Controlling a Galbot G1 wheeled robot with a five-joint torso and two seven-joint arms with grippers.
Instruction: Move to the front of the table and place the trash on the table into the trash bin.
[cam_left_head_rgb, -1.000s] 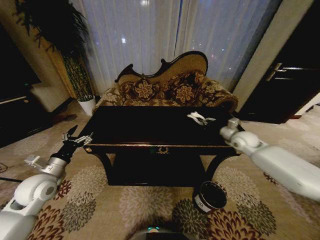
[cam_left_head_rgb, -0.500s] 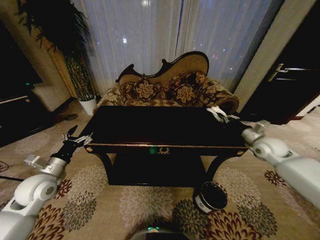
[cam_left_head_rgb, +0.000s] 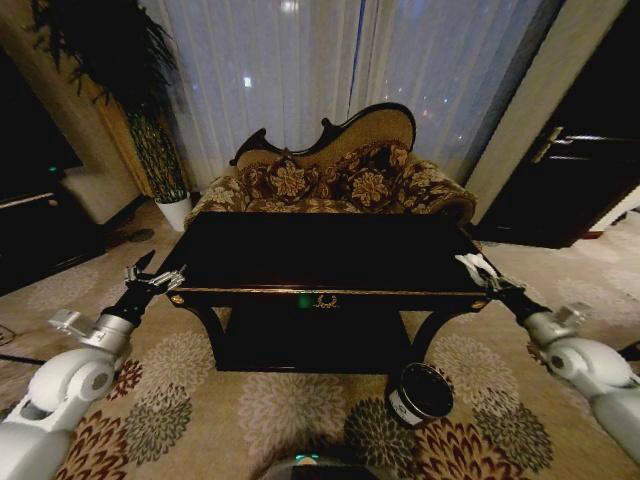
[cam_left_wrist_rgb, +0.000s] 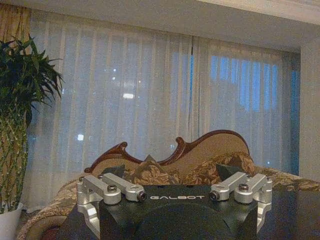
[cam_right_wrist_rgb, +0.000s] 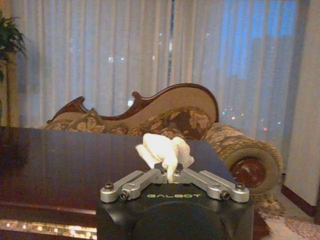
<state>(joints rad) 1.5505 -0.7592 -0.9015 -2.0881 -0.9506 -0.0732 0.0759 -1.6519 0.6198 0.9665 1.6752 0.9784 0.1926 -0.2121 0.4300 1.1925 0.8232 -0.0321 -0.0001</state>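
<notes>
While my right gripper hangs off the table's front right corner, jaws clenched on a crumpled white paper wad, it looks light and squashable; left gripper idles spread.

Crumpled white trash pinched above black table.

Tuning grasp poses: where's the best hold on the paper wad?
Pinch its lower edge, coming level from the table's front-right corner. The right gripper is shut on that edge and the paper wad stands crumpled above the fingers, clear of the table. Left gripper sits off the left corner.
</notes>
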